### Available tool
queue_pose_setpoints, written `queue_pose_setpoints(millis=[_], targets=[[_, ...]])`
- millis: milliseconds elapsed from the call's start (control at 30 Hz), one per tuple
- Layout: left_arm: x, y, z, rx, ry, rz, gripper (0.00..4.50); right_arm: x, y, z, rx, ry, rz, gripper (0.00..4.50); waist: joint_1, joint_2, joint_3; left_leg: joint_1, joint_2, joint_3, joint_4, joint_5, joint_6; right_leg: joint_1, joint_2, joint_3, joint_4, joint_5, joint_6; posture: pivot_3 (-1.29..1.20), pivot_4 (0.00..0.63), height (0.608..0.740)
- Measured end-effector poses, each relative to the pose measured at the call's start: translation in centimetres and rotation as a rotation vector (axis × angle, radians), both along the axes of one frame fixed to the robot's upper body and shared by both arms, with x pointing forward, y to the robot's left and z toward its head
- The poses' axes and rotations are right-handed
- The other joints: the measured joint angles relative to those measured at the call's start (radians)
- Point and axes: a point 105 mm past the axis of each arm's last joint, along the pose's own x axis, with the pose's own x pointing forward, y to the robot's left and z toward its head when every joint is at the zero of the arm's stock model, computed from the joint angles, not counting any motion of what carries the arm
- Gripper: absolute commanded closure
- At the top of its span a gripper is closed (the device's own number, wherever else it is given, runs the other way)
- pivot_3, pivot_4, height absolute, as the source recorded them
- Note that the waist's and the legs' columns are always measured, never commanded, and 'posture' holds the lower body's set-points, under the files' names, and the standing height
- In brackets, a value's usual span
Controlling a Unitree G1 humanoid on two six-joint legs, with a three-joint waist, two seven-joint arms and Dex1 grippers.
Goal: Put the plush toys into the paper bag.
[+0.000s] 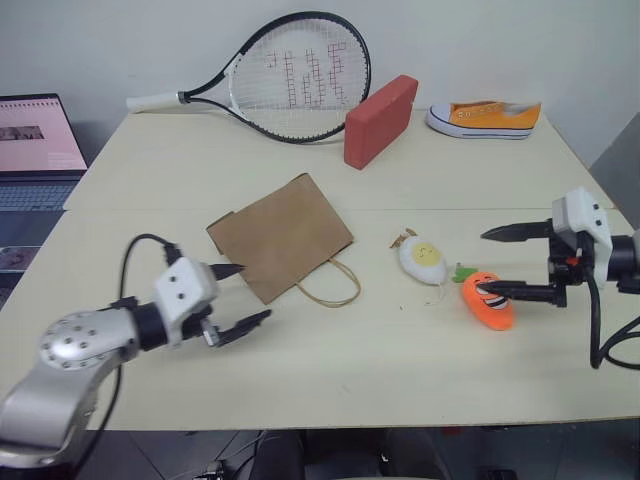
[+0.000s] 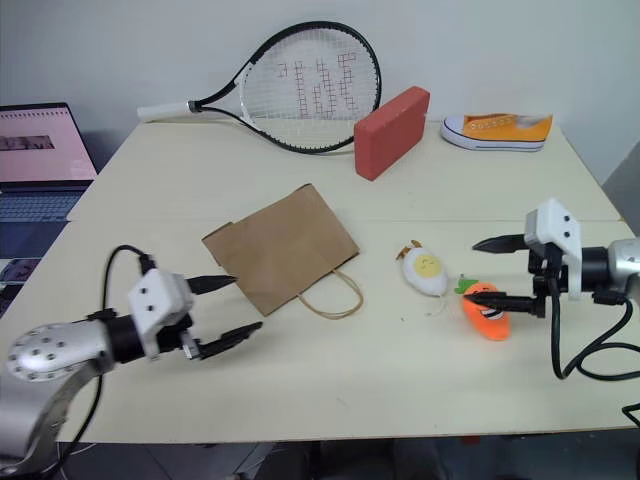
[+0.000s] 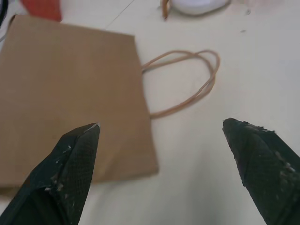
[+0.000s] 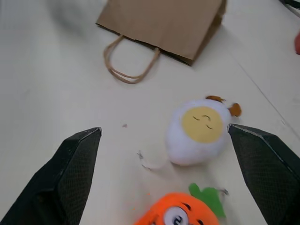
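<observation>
The left gripper (image 1: pixel 243 296), fingers spread, hovers just beside the flat paper bag (image 1: pixel 281 235). Right of the bag's handles lie the egg toy (image 1: pixel 422 259) and carrot toy (image 1: pixel 487 299). The right gripper (image 1: pixel 497 262), also spread, hangs over the carrot. Behind: racket (image 1: pixel 298 77), red block (image 1: pixel 380 120), sneaker (image 1: pixel 484 117).

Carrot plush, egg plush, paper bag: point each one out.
carrot plush (image 1: pixel 488 301), left eye view, on its orange body
egg plush (image 4: pixel 198 130), right wrist view, on its yellow yolk face
paper bag (image 1: pixel 280 236), left eye view, on its flat brown side
</observation>
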Motion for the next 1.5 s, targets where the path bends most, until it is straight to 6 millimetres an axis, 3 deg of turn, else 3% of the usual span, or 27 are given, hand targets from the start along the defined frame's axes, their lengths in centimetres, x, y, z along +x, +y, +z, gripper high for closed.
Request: queue_pose_setpoints(millis=[333,567,700,1100,1300,1500], targets=[[3.0,-5.8,-4.3,-0.01,0.016,-0.144,0.03,-2.6,4.1,-1.7,0.101,0.061,0.014,0.0,0.011,-0.001,-0.001,-0.003,-0.001,-0.002,0.002,0.0,0.0,0.0,0.0,0.0,-0.001,0.003,0.006,0.0,0.15,0.74],[4.9,-7.8,-4.6,-0.006,-0.032,-0.177,0.03,-3.3,4.7,-2.0,0.115,0.073,0.005,0.0,0.011,-0.001,-0.001,-0.003,-0.001,-0.002,0.004,0.0,0.0,0.0,0.001,0.0,0.0,0.004,0.006,0.0,0.15,0.74],[5.2,-7.9,-4.7,-0.012,-0.028,-0.191,0.9,-3.3,4.6,-2.4,0.116,0.086,-0.009,0.0,0.01,-0.001,-0.001,-0.003,-0.001,-0.003,0.004,0.0,0.0,0.0,0.001,0.0,0.0,0.004,0.007,0.0,0.15,0.74],[5.2,-8.7,-5.9,0.0,-0.003,-0.245,4.48,-3.1,4.7,-2.4,0.122,0.071,-0.034,0.0,0.011,-0.001,-0.001,-0.005,-0.001,-0.004,0.005,0.0,0.0,0.0,0.001,-0.001,-0.001,0.004,0.007,0.0,0.15,0.74],[4.9,-8.9,-5.3,-0.049,0.054,-0.274,4.48,-3.1,4.8,-2.3,0.132,0.071,-0.045,0.0,0.011,-0.001,-0.001,-0.005,-0.001,-0.004,0.005,0.0,0.0,0.0,0.001,-0.001,0.0,0.004,0.007,0.0,0.15,0.74],[4.6,-8.0,-0.2,-0.18,0.073,-0.311,4.48,-2.8,5.2,-2.3,0.162,0.061,-0.08,0.0,0.009,-0.002,-0.001,-0.005,-0.001,-0.005,0.005,0.0,0.0,0.0,0.001,-0.002,0.0,0.004,0.007,0.0,0.15,0.74]])
